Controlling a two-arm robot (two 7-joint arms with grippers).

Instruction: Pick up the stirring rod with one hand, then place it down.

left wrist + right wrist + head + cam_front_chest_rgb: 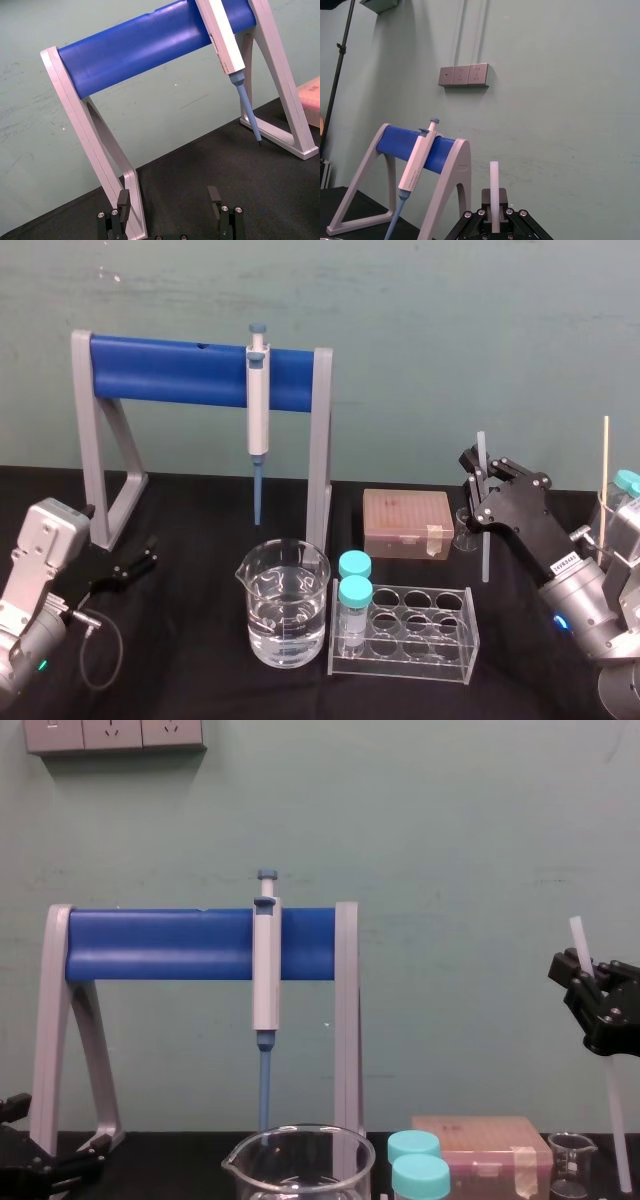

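Left end effector: the black, jointed left end effector sits low over the black tabletop beside the stand's foot. Its fingers are apart and hold nothing, and it is well apart from the rod.
Stand: a grey-legged stand with a blue bar carries a grey, blue-tipped pipette hanging tip down.
Centre: a clear glass beaker of water stands left of a clear plastic tube rack holding two teal-capped vials.
Behind the rack: a pinkish tip box and a small empty glass beaker.
Stirring rod: the long, thin, translucent whitish stirring rod stands near upright, slightly tilted, just right of the small beaker. Its lower end appears clear of the tabletop.
Right end effector: the black, jointed right end effector is clamped on the rod's upper part.
Key relation: the rod's long axis runs almost vertically through the right arm's grip. Setting it down likely means lowering and laying it over on that side.
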